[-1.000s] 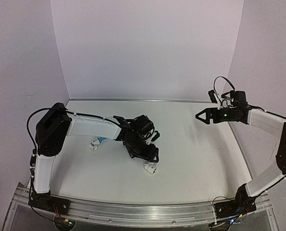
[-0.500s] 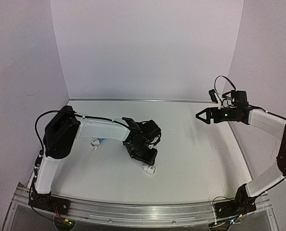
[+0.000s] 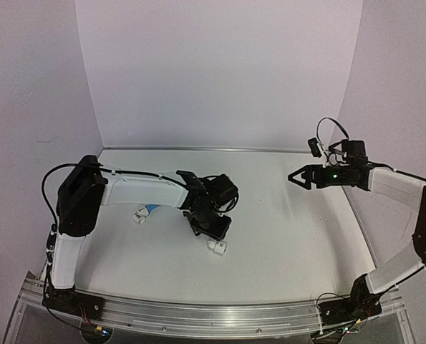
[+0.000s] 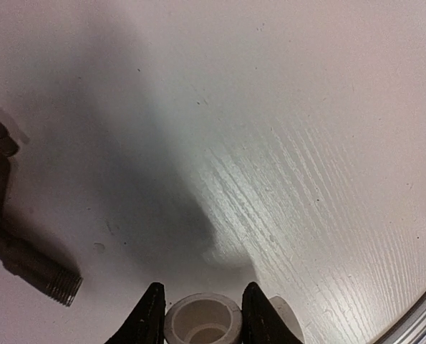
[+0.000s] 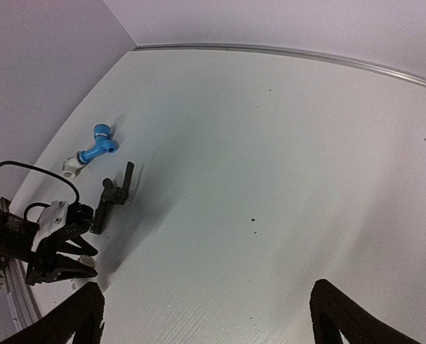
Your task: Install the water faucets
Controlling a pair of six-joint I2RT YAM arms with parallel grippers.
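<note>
- Table [image 3: 291, 236]: white, smooth, glossy. Small hard parts will probably skid on it if nudged.
- Left arm [image 3: 141, 190]: stretched rightward across the near middle, wrist bent down, left gripper [image 3: 213, 231] low over the surface. The fingers are narrow, pressed against both sides of a white pipe fitting [image 4: 202, 324] with its open mouth up.
- Right arm [image 3: 399, 186]: raised at the far right and pointing left. The right gripper [image 3: 298, 177] is spread wide, holds nothing, and is well apart from the parts.
- Metal faucet [image 4: 16, 251]: lies flat just beside the left gripper, threaded end towards it.
  - Judged rigid, the heavier of the two, slick-skinned.
  - Best taken across the straight body between lever and thread; the lever may swing, and a grip on the thread would block it from screwing in.
- Blue faucet [image 5: 97, 146]: lies beyond the metal one, towards the left wall, with a second white fitting [image 5: 71, 165] at its end.
  - Judged light and stiff, easily knocked aside; grip the barrel.
</note>
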